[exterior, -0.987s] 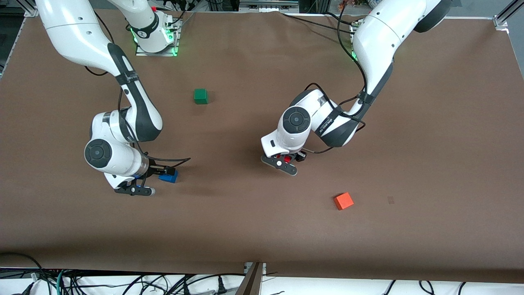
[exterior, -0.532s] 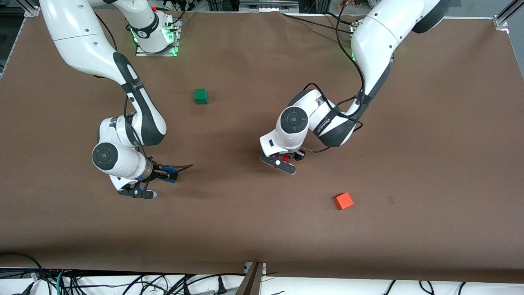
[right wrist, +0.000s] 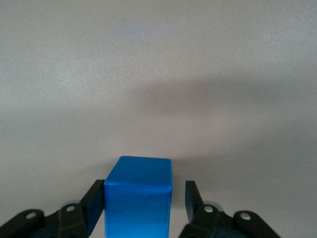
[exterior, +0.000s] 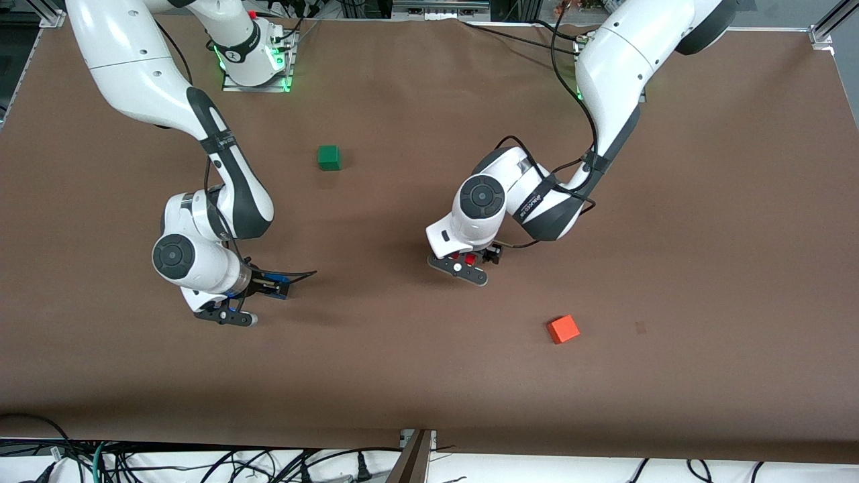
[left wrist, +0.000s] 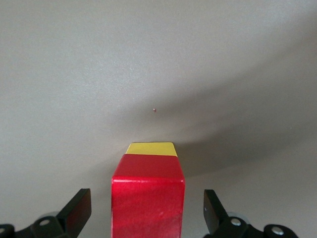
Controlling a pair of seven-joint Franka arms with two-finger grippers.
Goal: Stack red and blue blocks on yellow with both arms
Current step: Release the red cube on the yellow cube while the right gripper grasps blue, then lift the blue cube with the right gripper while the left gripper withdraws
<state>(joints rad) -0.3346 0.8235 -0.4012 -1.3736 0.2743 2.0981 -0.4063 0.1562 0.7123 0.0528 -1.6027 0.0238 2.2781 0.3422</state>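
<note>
The red block (left wrist: 147, 198) stands on the yellow block (left wrist: 151, 149), which shows as a strip under it. My left gripper (left wrist: 147, 198) is open, its fingers well apart from the red block's sides. In the front view this gripper (exterior: 470, 258) is low over the table's middle, with a bit of red (exterior: 470, 257) showing and the yellow hidden. My right gripper (right wrist: 143, 191) is open around the blue block (right wrist: 138, 196); one finger touches it and the other stands off with a gap. In the front view this gripper (exterior: 272, 287) covers most of the blue block (exterior: 274, 276).
A green cube (exterior: 329, 157) sits nearer the arms' bases, between the two arms. An orange cube (exterior: 562, 329) lies nearer the front camera than the left gripper, toward the left arm's end. Cables run along the table's front edge.
My right gripper has lowered onto the blue block, which now sits between its fingers. The left gripper has barely moved.
</note>
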